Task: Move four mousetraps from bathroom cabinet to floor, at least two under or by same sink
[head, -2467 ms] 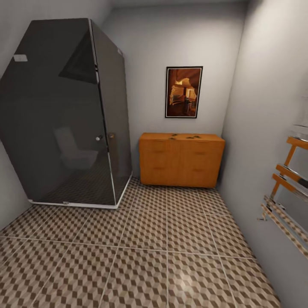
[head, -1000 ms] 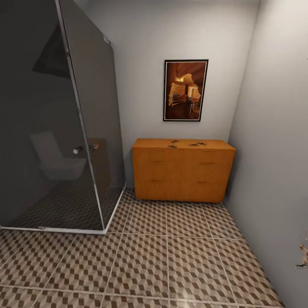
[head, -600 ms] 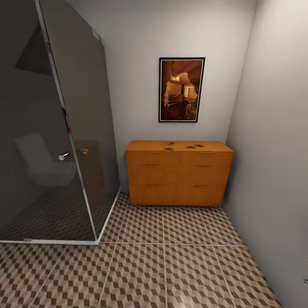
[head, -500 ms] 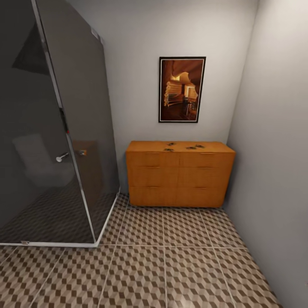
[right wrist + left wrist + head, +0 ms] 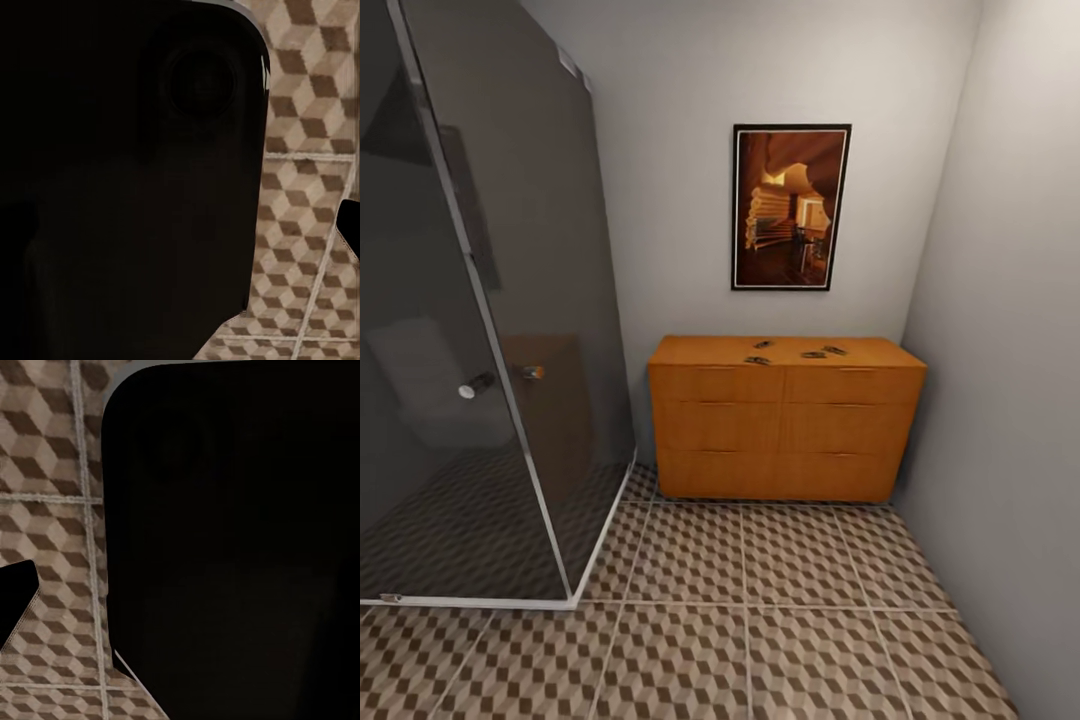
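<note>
Head view: mousetraps [image 5: 759,360] atop unlabelled cabinet [image 5: 785,425]

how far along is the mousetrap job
Nothing is placed yet. Small dark pieces that look like the mousetraps lie on top of the cabinet, four as far as the head view shows. No trap is seen being carried. Left: pick up each one, set all four on the bathroom floor, at least two beside a sink.
</note>
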